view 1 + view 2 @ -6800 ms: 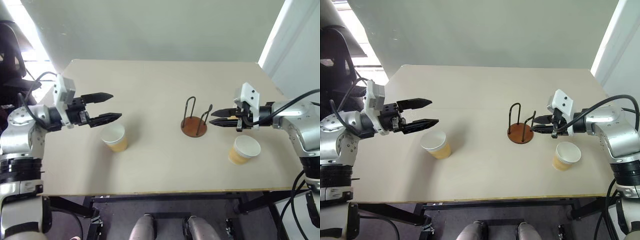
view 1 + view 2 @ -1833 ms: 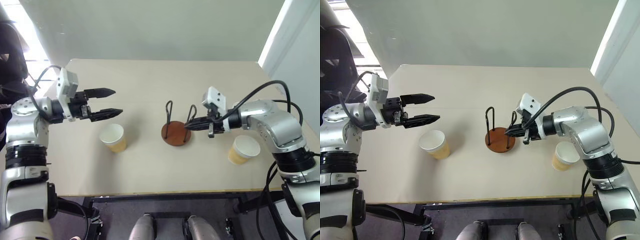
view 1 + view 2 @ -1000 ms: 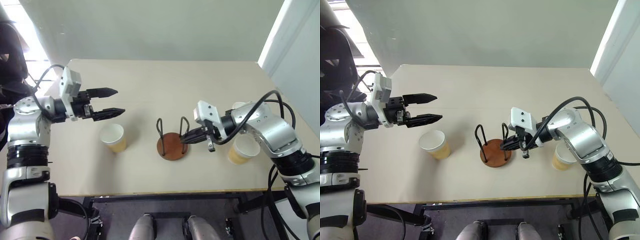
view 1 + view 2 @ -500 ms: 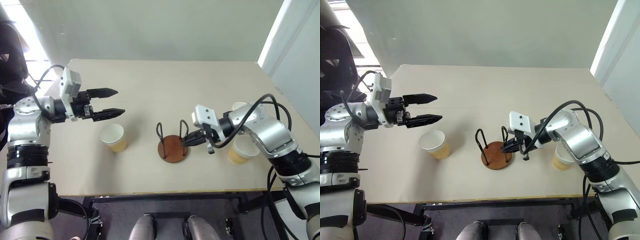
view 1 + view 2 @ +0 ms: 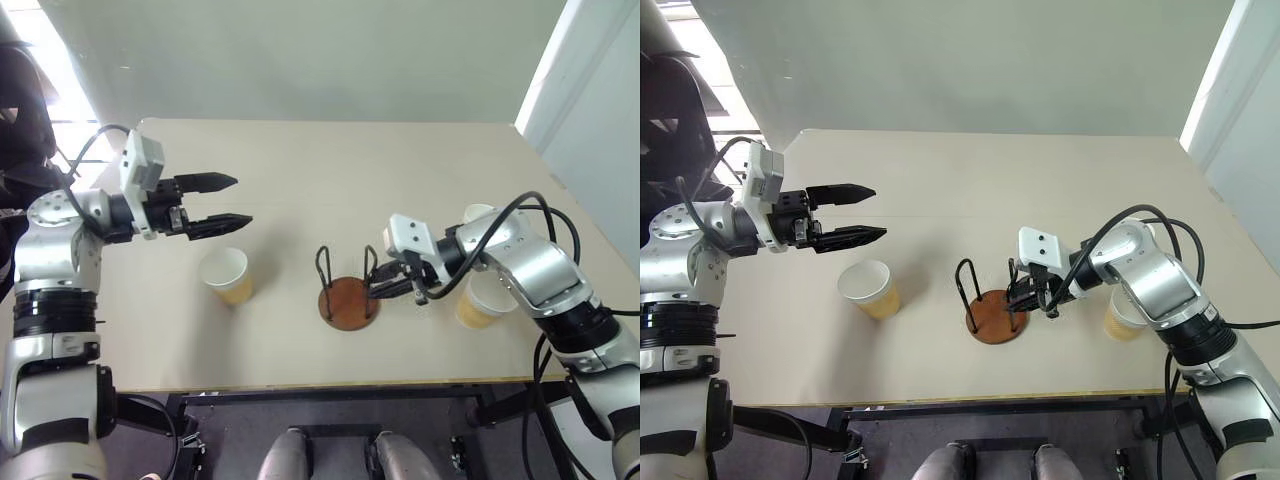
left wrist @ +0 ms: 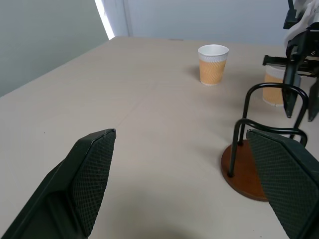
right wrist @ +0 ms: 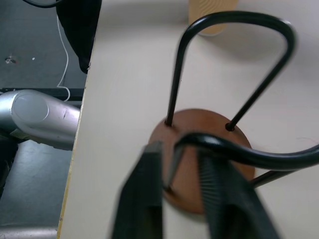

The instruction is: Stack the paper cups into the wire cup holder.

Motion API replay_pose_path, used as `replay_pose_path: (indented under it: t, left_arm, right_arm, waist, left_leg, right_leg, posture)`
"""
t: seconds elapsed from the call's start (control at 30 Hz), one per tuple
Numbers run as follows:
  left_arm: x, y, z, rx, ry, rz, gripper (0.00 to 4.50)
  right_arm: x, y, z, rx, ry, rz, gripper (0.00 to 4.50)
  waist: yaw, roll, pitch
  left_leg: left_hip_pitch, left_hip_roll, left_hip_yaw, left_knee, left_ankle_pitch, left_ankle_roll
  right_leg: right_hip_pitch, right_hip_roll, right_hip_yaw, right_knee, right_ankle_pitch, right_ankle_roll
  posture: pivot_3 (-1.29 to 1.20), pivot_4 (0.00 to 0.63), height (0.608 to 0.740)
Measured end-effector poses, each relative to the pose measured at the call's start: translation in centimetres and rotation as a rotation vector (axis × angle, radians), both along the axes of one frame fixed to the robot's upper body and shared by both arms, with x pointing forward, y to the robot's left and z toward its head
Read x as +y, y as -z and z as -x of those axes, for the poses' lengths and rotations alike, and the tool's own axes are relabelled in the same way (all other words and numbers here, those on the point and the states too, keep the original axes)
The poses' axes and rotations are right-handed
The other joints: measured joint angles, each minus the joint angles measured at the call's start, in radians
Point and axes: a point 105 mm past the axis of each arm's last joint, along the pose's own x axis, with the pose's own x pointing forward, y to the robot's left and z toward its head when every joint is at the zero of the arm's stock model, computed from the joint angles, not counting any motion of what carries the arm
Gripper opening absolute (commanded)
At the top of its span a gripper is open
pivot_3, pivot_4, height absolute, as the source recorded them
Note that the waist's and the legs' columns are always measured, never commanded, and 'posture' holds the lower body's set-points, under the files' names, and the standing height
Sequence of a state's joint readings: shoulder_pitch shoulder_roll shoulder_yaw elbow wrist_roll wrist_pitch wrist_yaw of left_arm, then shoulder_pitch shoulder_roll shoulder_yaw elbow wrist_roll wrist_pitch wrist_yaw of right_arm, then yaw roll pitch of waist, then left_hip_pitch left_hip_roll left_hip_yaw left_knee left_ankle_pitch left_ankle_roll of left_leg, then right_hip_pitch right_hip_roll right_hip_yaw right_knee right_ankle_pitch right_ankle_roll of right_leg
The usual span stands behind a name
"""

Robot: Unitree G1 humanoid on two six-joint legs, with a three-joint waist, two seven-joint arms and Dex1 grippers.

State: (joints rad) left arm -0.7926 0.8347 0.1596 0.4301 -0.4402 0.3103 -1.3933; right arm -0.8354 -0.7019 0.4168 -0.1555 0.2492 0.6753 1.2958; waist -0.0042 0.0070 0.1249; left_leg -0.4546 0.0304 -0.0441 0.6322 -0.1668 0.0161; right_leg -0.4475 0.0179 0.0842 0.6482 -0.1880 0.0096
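Rust-brown and round, the disc base of the wire cup holder [image 5: 348, 301] is seen on the pale bench [image 5: 330, 180], with two thin dark wire loops standing upright from it. The right hand [image 5: 378, 291] is placed at the nearer loop; in the right wrist view its two black fingers [image 7: 144, 199] are parted narrowly, with one upright of that loop between them, though contact cannot be made out. The far cup [image 6: 213, 64], a third tapered paper cup, is shown in the left wrist view beyond the holder, and its ribbed tan wall is visible there. The left hand [image 5: 232, 200] is held level above the bench with its fingers spread wide and nothing between them. One tan-orange, white-rimmed cup [image 5: 227, 275] stands just below and in front of it. Another cup [image 5: 479, 300] stands behind the right forearm, partly hidden.
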Motion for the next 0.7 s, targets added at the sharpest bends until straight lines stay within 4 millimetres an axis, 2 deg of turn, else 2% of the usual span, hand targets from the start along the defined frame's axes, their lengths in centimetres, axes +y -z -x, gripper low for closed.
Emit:
replay_pose_path:
  t: [0.23, 0.7]
  left_arm:
    - [0.11, 0.16, 0.05, 0.004, 0.008, 0.001, 4.5]
    - [0.76, 0.85, -0.08, 0.013, 0.008, 0.005, 4.5]
  right_arm:
    - [0.0, 0.04, 0.06, 0.008, -0.001, 0.002, 4.48]
    - [-0.62, 0.32, -0.23, -0.022, 0.018, 0.029, 4.48]
  waist:
    - [0.0, 0.0, 0.0]
    - [0.001, 0.0, 0.0]
  left_leg:
    - [0.0, 0.0, 0.0, 0.0, 0.0, 0.0]
    - [0.0, 0.0, 0.0, 0.0, 0.0, 0.0]
  right_leg:
    - [0.0, 0.0, 0.0, 0.0, 0.0, 0.0]
    - [0.0, 0.0, 0.0, 0.0, 0.0, 0.0]
  posture:
    - [0.0, 0.15, 0.74]
    - [0.0, 0.15, 0.74]
